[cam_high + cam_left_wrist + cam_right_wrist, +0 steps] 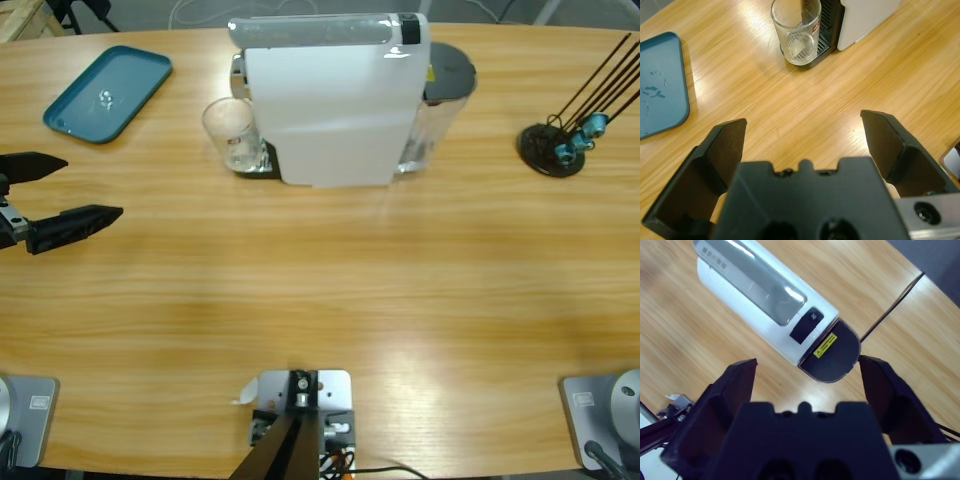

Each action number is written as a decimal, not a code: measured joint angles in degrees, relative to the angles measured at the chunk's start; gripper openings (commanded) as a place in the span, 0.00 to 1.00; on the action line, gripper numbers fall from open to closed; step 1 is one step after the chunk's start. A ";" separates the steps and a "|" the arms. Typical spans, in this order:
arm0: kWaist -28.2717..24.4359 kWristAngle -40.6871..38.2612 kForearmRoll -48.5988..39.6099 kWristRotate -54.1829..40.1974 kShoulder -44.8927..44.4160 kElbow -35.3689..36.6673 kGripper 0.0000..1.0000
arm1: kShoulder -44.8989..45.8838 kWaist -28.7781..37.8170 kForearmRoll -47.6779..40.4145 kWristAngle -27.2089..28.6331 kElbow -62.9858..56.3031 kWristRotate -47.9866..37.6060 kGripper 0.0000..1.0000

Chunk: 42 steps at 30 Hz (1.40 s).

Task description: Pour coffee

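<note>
High view first, sweeping left to right over the long wooden table (320, 290): at about nine o'clock the left gripper (75, 192) pokes in from the edge, its two black jaws spread wide with nothing between them, held up over bare wood. Up at ten o'clock lies a teal tray (108, 92), tilted on the tabletop, with a few pale specks on it. Toward twelve o'clock stands a clear glass tumbler (233, 134), upright on the dark drip grate at the left side of the white coffee machine (330, 100); the two are touching or very nearly so. The machine has a grey water tank (440, 95) at its right side. Far over at two o'clock sits a black round stand (550, 150) with thin rods leaning up and out, and small blue pieces at its base. From the left wrist view the tumbler (796, 31) sits at twelve o'clock beyond the open jaws, well apart from them, and I cannot tell whether any coffee lies in its base. From the right wrist view the right gripper (807, 375) hangs high off to the right of the machine (765, 305), looking down on its top, jaws also spread wide and holding nothing.
</note>
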<state>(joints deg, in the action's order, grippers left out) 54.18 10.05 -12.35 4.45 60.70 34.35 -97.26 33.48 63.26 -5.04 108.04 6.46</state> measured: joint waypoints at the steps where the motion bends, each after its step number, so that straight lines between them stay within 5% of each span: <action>1: 0.00 0.00 0.55 0.00 0.12 0.00 0.99 | 0.34 0.00 -1.45 -0.19 -2.05 0.00 0.89; 20: 0.03 0.00 11.55 -0.75 0.54 -1.93 0.99 | 42.37 2.92 -38.68 -0.81 -65.46 -2.77 1.00; 27: 0.03 -1.79 11.76 -2.14 0.76 -4.93 0.99 | 48.51 3.92 -44.68 -1.10 -73.13 -2.39 1.00; 42: 0.03 -3.28 14.22 -5.54 -3.22 -8.54 0.98 | 45.18 4.03 -49.33 -1.76 -75.99 -1.88 1.00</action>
<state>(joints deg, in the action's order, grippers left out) 54.22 6.77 1.87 -1.09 57.48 25.81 -52.08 37.51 13.92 -6.81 32.05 4.58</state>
